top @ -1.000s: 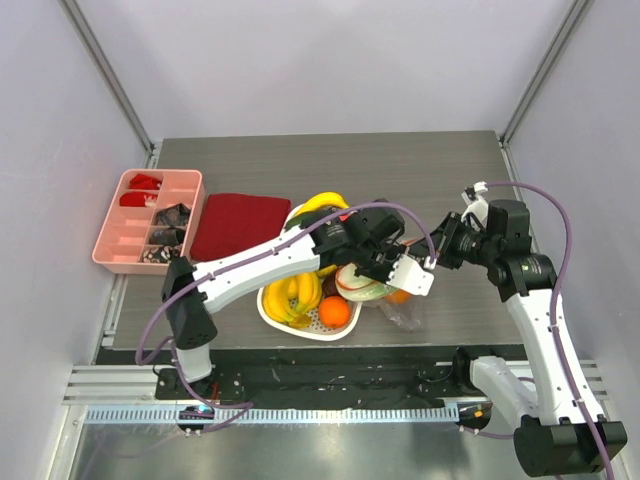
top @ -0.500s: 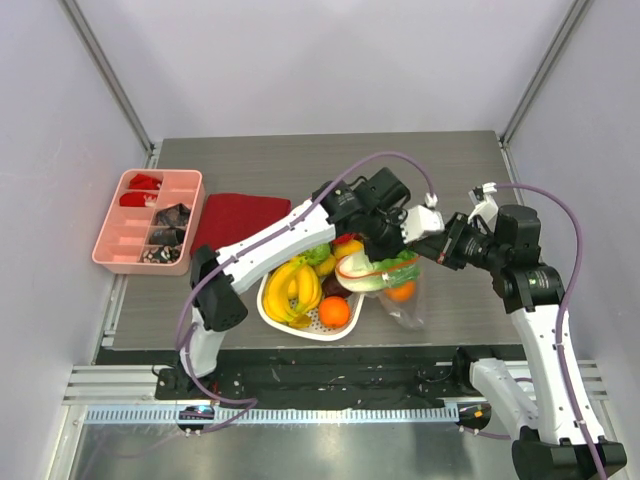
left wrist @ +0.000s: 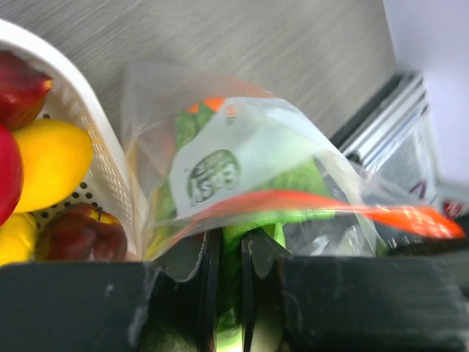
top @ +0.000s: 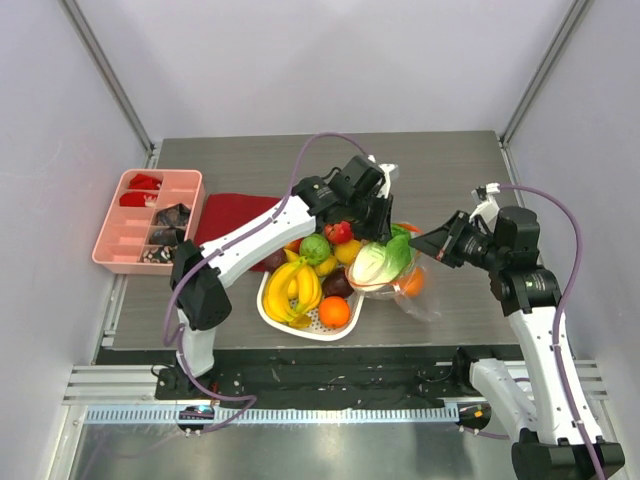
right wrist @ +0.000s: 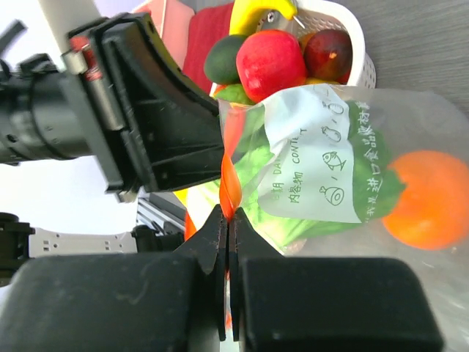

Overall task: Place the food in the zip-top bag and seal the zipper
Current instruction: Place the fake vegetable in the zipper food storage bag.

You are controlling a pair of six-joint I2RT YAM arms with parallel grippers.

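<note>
My left gripper (top: 385, 238) reaches over the white basket (top: 290, 325) and is shut on a leaf of the pale-green cabbage (top: 378, 265), which sits in the mouth of the clear zip-top bag (top: 420, 300). In the left wrist view the fingers pinch the green leaf (left wrist: 233, 246) just under the red-orange zipper (left wrist: 308, 199). My right gripper (right wrist: 229, 213) is shut on the zipper strip (right wrist: 233, 165) and holds the bag's edge up. An orange (right wrist: 429, 198) lies inside the bag behind its white label (right wrist: 315, 158). The slider tab is not visible.
The basket still holds bananas (top: 295, 290), an orange (top: 334, 312), a red apple (right wrist: 270, 62) and dark purple fruit (right wrist: 330, 51). A dark red cloth (top: 238, 222) and a pink compartment tray (top: 148, 220) lie at the left. The table's near edge runs just below the basket.
The left arm has swung away from the near edge and turned, keeping the cabbage in the bag's mouth. The right gripper has kept its hold on the zipper edge.
</note>
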